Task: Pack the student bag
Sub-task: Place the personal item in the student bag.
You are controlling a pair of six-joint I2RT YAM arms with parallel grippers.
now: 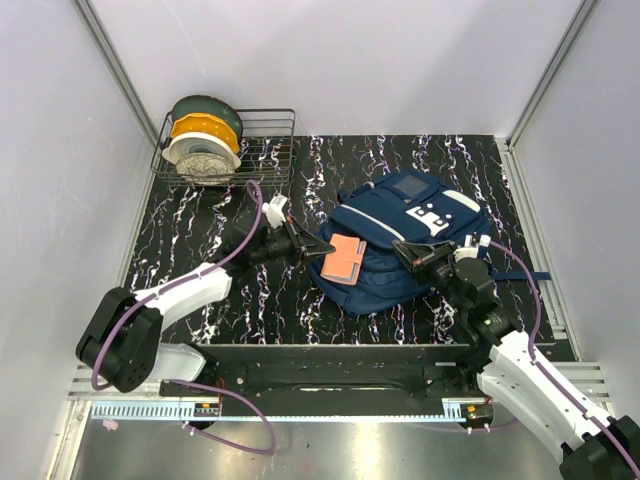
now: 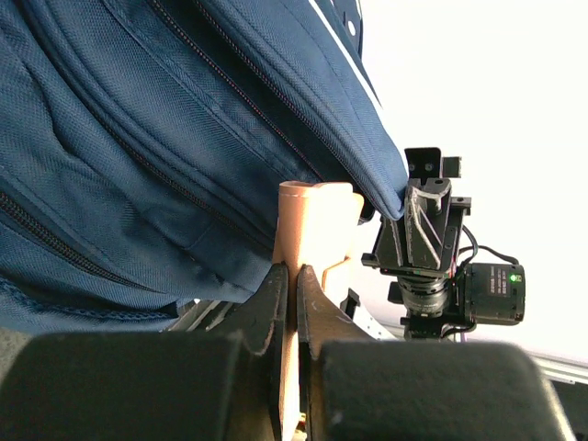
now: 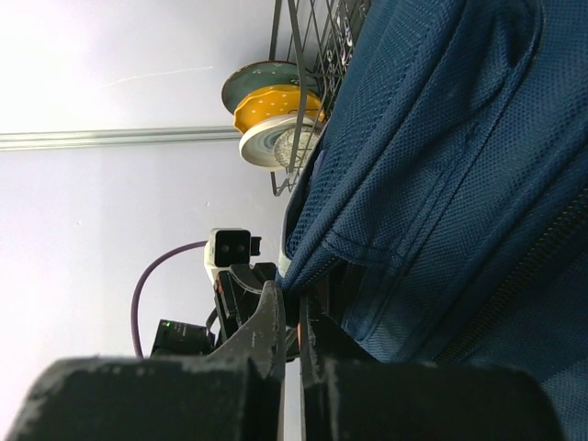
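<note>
Both hands are pressed nearly together: the left hand (image 1: 315, 249) pinches a flat salmon-coloured item (image 1: 345, 258) at the student bag (image 1: 380, 215), and the right hand (image 1: 412, 253) pinches a navy fabric edge of that bag. The bag lies on the black marbled table (image 1: 200, 230), right of centre, its white-patched pockets facing up.
</note>
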